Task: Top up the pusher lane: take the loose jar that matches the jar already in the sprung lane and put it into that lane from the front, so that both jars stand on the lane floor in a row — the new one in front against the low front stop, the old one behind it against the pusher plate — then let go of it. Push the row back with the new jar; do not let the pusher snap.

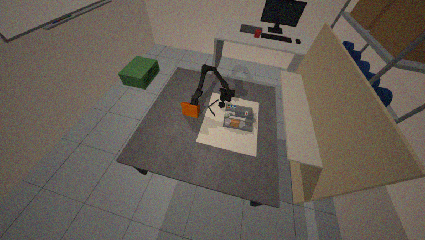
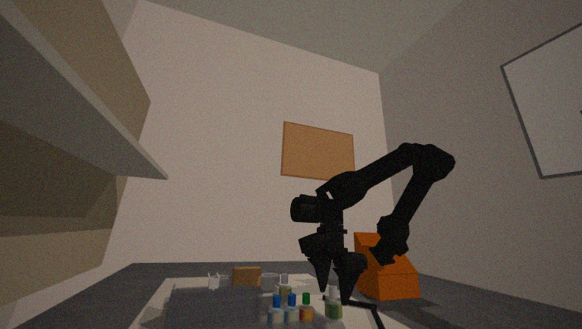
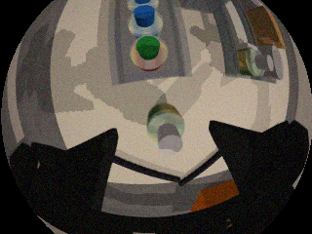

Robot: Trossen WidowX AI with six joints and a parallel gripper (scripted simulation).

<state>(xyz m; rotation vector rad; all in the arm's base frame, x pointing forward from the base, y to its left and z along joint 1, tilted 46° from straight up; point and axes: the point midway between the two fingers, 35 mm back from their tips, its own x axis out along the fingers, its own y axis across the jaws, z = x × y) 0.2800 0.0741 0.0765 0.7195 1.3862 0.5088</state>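
The loose jar [image 2: 333, 310] [image 3: 165, 117], with a pale cap and green label, stands upright on the white mat. My gripper [image 2: 333, 297] [image 3: 164, 129] [image 1: 221, 104] is open above it, with a fingertip on each side in the wrist view and nothing held. In the top view the gripper hides this jar. A matching pale-capped jar [image 1: 226, 115] [image 2: 285, 290] [image 3: 244, 62] stands near the front end of another grey lane [image 3: 233, 73]. The pusher plate behind it cannot be made out clearly.
A green-capped jar [image 3: 148, 51] [image 2: 306, 313] and blue-capped jars [image 3: 145, 21] [image 2: 292, 314] stand in the neighbouring lane [image 3: 124, 73]. An orange-brown box [image 1: 234, 123] [image 2: 246, 276] stands between round clear containers. A thin black V-shaped marker [image 3: 146, 171] [image 1: 211, 110] lies near the loose jar.
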